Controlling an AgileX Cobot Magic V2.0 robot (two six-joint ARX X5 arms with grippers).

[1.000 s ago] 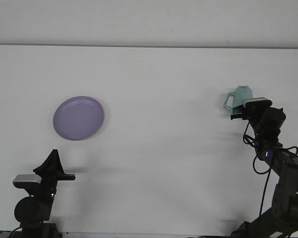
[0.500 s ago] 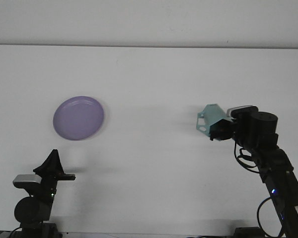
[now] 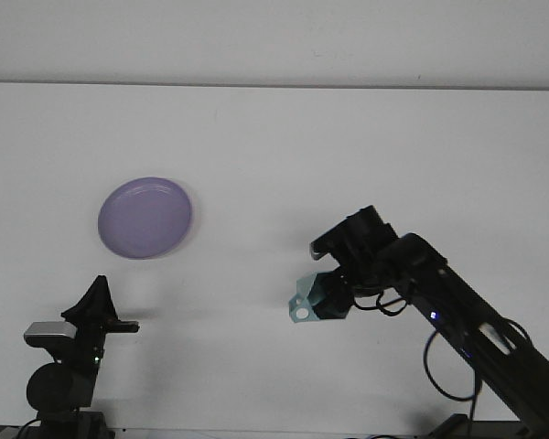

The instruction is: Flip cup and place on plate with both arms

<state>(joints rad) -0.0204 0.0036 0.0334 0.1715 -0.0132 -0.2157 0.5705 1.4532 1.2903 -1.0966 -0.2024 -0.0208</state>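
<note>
The cup [image 3: 315,298] is pale teal, the plate [image 3: 145,217] plain lilac, the table [image 3: 274,146] white; both arms are black, the left gripper [image 3: 99,306] too

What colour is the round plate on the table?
Light purple: the round plate, shown in the front view, left of centre.

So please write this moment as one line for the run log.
right pincer: holds small teal plastic cup above white table | left pincer: parked, holds nothing | round purple plate: bare
</note>
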